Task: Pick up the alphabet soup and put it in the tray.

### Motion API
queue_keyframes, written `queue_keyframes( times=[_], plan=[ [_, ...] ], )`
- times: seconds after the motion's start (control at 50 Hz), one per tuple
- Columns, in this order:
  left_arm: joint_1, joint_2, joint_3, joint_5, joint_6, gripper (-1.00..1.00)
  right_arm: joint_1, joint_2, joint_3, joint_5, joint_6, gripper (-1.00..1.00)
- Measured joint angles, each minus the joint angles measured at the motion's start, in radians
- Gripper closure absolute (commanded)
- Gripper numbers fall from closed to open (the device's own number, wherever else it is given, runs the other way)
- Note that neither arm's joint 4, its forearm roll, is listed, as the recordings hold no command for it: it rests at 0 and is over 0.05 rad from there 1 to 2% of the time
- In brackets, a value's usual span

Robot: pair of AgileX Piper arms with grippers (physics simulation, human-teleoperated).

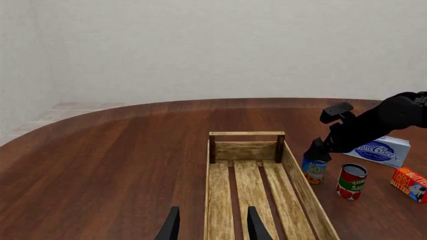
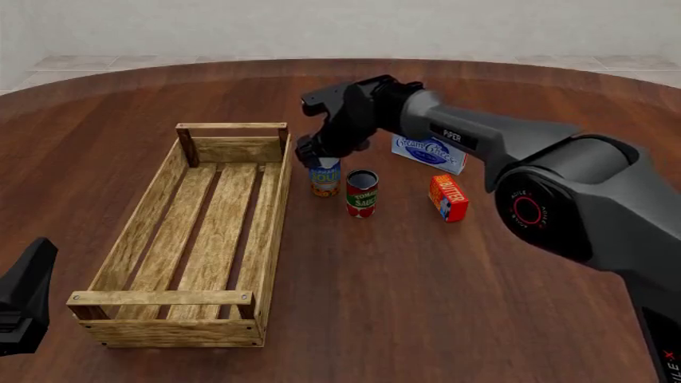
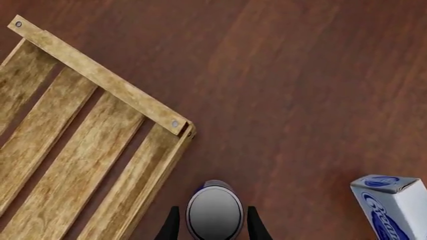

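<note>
The alphabet soup [image 2: 325, 179] is a small can with a blue and orange label, standing upright on the table just outside the far right corner of the tray [image 2: 271, 215]. My right gripper [image 2: 319, 155] hangs straight over it, open, one finger on each side of the silver top [image 3: 215, 212] with a slight gap. The left wrist view shows the same can [image 1: 314, 169] under the right gripper [image 1: 317, 150]. My left gripper [image 1: 212, 230] is open and holds nothing, above the near end of the tray [image 1: 245, 133].
A red-and-green labelled can [image 2: 362, 194] stands close to the right of the soup. A white and blue cream cheese box [image 2: 429, 152] lies behind it, and an orange butter box [image 2: 448, 197] lies further right. The tray's end bar [image 3: 100, 75] is beside the can.
</note>
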Motion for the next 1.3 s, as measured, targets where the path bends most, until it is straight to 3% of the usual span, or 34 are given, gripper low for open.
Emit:
queue_keyframes(
  times=[1.3],
  plan=[
    [0.000,0.000,0.000,0.000,0.000,-1.00,-0.007,0.039,-0.024,-0.007,0.030,-1.00]
  ],
)
